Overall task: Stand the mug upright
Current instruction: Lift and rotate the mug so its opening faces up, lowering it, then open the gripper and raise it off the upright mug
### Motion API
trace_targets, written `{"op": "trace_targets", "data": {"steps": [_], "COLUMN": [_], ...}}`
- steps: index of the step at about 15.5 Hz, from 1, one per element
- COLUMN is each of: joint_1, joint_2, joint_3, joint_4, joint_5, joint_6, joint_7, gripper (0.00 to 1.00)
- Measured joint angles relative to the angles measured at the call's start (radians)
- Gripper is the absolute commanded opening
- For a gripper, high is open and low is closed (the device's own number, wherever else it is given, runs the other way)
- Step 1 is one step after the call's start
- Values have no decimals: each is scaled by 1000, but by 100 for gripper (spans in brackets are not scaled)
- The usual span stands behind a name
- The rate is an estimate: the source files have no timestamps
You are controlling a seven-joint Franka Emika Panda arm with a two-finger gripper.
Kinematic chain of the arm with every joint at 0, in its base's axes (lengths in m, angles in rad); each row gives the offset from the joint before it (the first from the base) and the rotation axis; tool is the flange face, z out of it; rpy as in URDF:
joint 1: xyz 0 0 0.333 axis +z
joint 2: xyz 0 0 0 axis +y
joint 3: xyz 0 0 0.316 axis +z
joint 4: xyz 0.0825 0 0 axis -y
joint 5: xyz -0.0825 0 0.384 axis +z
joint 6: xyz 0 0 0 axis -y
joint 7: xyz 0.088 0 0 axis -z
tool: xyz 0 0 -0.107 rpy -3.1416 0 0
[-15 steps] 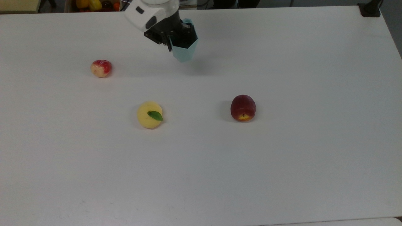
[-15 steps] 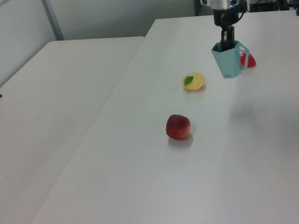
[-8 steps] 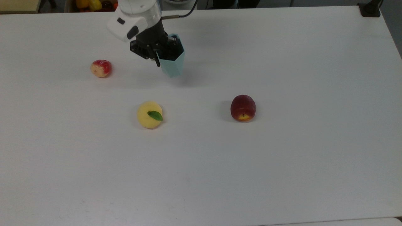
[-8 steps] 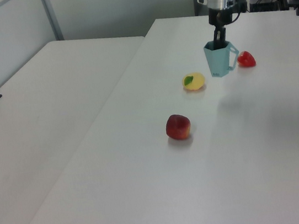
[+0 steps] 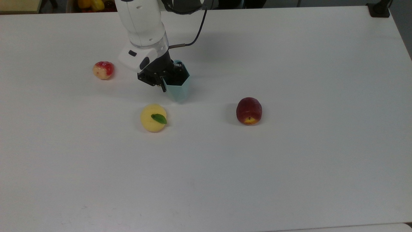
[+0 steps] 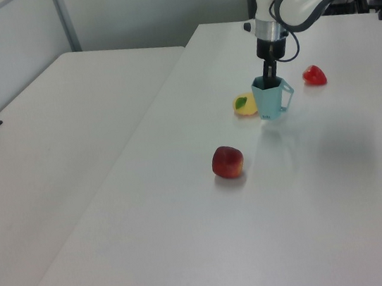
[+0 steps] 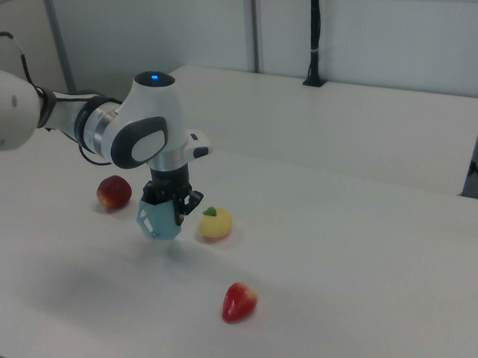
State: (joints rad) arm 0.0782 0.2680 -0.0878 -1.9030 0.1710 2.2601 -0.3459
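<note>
The mug (image 5: 178,91) is pale blue and faceted, rim up and nearly upright. It hangs close over the white table (image 5: 289,161), between the yellow fruit and the arm. My gripper (image 5: 164,82) is shut on the mug's rim from above, one finger inside the cup and one outside. In the left view the mug (image 6: 268,100) shows its handle on the left view's right, under the gripper (image 6: 269,79). In the right view the mug (image 7: 158,220) tilts slightly below the gripper (image 7: 172,200), with its shadow on the table beneath.
A yellow fruit with a green leaf (image 5: 153,117) lies just in front of the mug. A dark red peach (image 5: 248,111) sits to the top view's right, a small red-and-yellow fruit (image 5: 103,70) to its left. A black post base (image 5: 379,9) stands at the far right corner.
The gripper has carried the mug from the table's far edge toward the middle and lower down, ending close to the yellow fruit. The fruits have not moved.
</note>
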Motion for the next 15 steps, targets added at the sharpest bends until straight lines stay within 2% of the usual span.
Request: {"op": "trace_targets", "data": {"steps": [2,6,7,8,9,11,12,15], "joint_1": [10,28,31,34,39,44,45,45], "joint_2": [13,30,33,36,37,38,38,37], "joint_3": [0,0,0,0,0,1,1,7], "joint_4": [2,3,3,3,3,5,5,8], "joint_5": [24,28,28,28,28,28,28,28], "joint_6": [5,6,6,6,6,7,7,7], "joint_7": [-7,-7,-7,-7,-7,-7,-7,-7], "gripper": [0,9,19,37,69,92,100,100]}}
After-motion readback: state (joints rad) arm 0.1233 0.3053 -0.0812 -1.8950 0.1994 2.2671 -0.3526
